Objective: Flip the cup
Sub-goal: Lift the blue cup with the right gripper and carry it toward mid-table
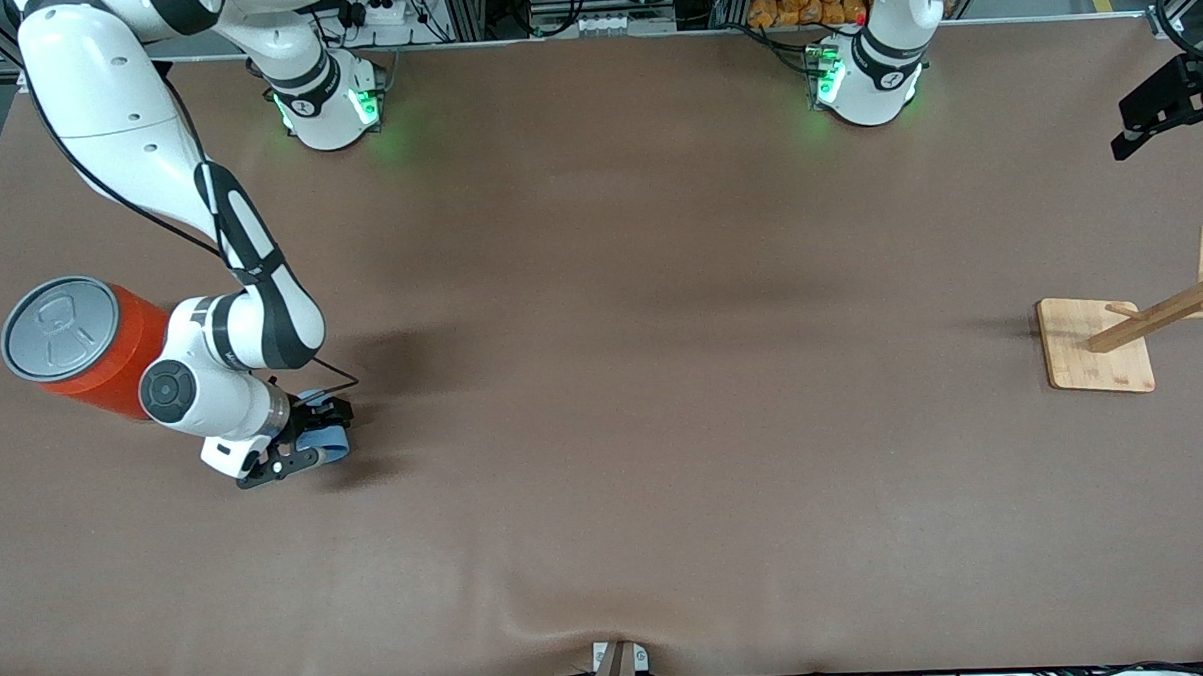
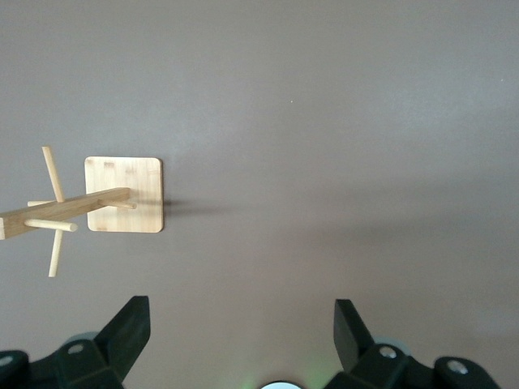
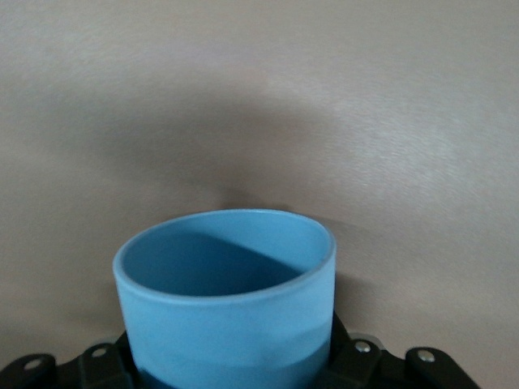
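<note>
The small light-blue cup (image 1: 329,450) sits between the fingers of my right gripper (image 1: 310,440), low at the table toward the right arm's end. The gripper is shut on its lower body. In the right wrist view the cup (image 3: 227,320) fills the foreground, with its darker blue inside showing and its mouth turned away from the wrist. The fingers (image 3: 357,361) hug its sides. I cannot tell whether it touches the table. My left gripper (image 2: 241,332) is open and empty, held high over the table at the left arm's end.
A large orange can (image 1: 81,346) with a grey pull-tab lid stands beside my right wrist. A wooden peg rack on a square base (image 1: 1097,346) stands at the left arm's end; it also shows in the left wrist view (image 2: 126,194). Brown table cover all round.
</note>
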### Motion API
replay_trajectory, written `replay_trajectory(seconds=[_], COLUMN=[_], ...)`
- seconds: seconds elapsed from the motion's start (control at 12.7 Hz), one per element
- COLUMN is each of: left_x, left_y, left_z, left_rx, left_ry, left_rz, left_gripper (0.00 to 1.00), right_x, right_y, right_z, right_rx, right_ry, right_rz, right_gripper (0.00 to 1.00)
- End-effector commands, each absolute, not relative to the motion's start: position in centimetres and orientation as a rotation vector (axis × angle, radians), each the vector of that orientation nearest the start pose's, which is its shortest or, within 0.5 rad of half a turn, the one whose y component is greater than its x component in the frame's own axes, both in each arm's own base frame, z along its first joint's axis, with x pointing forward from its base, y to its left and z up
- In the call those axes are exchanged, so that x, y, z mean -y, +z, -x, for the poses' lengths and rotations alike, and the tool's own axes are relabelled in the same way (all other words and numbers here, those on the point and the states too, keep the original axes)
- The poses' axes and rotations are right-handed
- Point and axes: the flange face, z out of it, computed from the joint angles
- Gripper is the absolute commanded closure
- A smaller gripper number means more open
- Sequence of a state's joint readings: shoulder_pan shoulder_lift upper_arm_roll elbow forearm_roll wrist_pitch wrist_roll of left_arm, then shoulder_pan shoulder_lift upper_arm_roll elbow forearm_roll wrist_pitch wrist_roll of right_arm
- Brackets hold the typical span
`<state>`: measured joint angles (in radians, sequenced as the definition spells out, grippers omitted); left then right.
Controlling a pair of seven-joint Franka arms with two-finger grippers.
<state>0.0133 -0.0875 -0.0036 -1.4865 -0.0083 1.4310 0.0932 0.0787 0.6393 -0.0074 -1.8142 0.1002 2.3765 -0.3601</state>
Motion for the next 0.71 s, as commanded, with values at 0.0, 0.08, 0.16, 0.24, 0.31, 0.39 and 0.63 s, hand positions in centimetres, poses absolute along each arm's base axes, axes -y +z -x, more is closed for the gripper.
replay_trajectory(seconds=[0.0, 0.08, 0.16, 0.24, 0.31, 0.39, 0.63], left_x=[-1.0, -1.0, -1.0, -0.9, -0.7, -0.6, -0.5], left_y=[70.2, 70.2, 70.2, 70.1, 70.1, 70.2, 70.2], left_z=[-50.3, -50.3, -50.3, -50.3, -50.3, -50.2, -50.2], left_rx=[-0.151, -0.151, -0.153, -0.156, -0.160, -0.163, -0.166], left_ry=[-0.041, -0.039, -0.037, -0.032, -0.027, -0.029, -0.032], left_rz=[3.141, 3.141, 3.141, 3.141, 3.141, 3.140, 3.141], left_gripper=[0.00, 0.00, 0.00, 0.00, 0.00, 0.00, 0.00], right_x=[-6.7, -8.0, -8.7, -10.1, -12.5, -15.4, -25.1], right_y=[19.3, 20.2, 21.2, 21.8, 22.8, 23.4, 25.4], right_z=[-63.7, -63.6, -63.8, -63.8, -64.0, -63.8, -62.3], right_rx=[0.798, 0.936, 1.074, 1.221, 1.365, 1.473, 1.730], right_ry=[0.141, 0.126, 0.097, 0.073, 0.036, 0.011, -0.092], right_rz=[2.953, 2.912, 2.865, 2.805, 2.735, 2.667, 2.443], right_gripper=[0.86, 0.86, 0.86, 0.86, 0.86, 0.86, 0.86])
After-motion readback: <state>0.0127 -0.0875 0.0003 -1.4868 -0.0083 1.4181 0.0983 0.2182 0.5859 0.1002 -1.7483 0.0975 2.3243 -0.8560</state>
